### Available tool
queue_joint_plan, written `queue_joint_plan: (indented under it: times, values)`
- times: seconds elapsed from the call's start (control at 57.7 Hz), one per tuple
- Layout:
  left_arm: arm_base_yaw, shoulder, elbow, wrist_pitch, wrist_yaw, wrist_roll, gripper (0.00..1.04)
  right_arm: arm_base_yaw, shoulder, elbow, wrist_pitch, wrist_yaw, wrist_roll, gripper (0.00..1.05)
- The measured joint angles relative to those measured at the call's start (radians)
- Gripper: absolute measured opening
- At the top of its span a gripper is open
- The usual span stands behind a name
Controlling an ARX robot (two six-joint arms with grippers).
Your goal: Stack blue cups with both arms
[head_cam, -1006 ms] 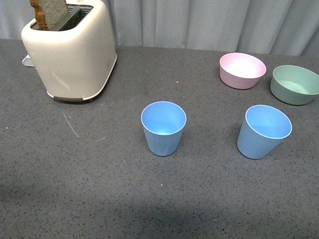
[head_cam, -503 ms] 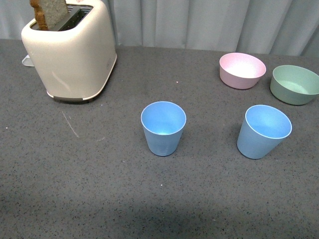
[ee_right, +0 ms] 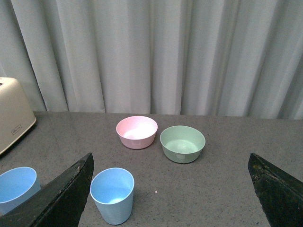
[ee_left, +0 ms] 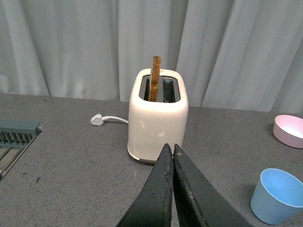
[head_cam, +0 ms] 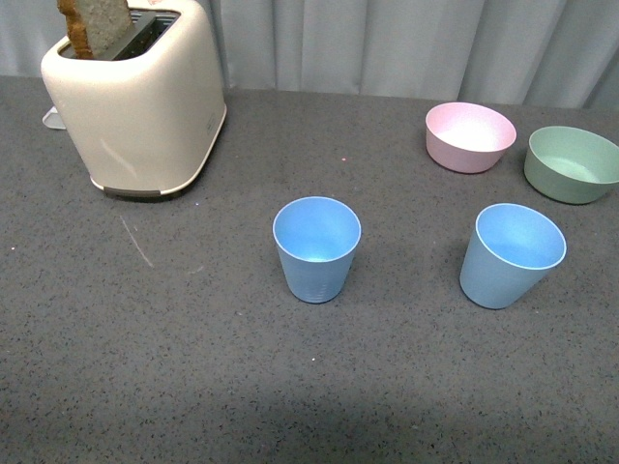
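Note:
Two light blue cups stand upright and apart on the grey table: one in the middle [head_cam: 316,247], one to its right [head_cam: 512,254]. Neither arm shows in the front view. In the left wrist view my left gripper [ee_left: 169,150] is shut and empty, its tips held above the table in front of the toaster; one blue cup [ee_left: 279,196] stands off to its side. In the right wrist view my right gripper [ee_right: 171,163] is wide open and empty, above the table; the right cup [ee_right: 112,195] stands by its left finger [ee_right: 61,196], and the middle cup [ee_right: 16,187] is partly hidden behind that finger.
A cream toaster [head_cam: 140,97] with a bread slice [head_cam: 92,24] stands at the back left, its plug [ee_left: 97,120] behind it. A pink bowl [head_cam: 470,135] and a green bowl [head_cam: 572,162] sit at the back right. A grey rack [ee_left: 14,142] shows in the left wrist view.

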Motion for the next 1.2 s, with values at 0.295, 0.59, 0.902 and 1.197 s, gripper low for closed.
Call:
queue_joint_plan:
  times: [0.295, 0.59, 0.902, 1.197]
  values:
    - [0.0, -0.092, 0.0, -0.092, 0.0, 0.0, 0.04, 0.0, 0.0, 0.0, 0.0, 0.0, 0.0, 0.95]
    - [0.0, -0.283, 0.0, -0.289, 0.0, 0.0, 0.04, 0.0, 0.0, 0.0, 0.0, 0.0, 0.0, 0.95]
    - [0.0, -0.285, 0.0, -0.291, 0.0, 0.0, 0.43, 0.0, 0.0, 0.0, 0.0, 0.0, 0.0, 0.95]
    - [0.0, -0.286, 0.0, -0.291, 0.0, 0.0, 0.97, -0.035, 0.441, 0.098, 0.117, -0.103, -0.254, 0.95]
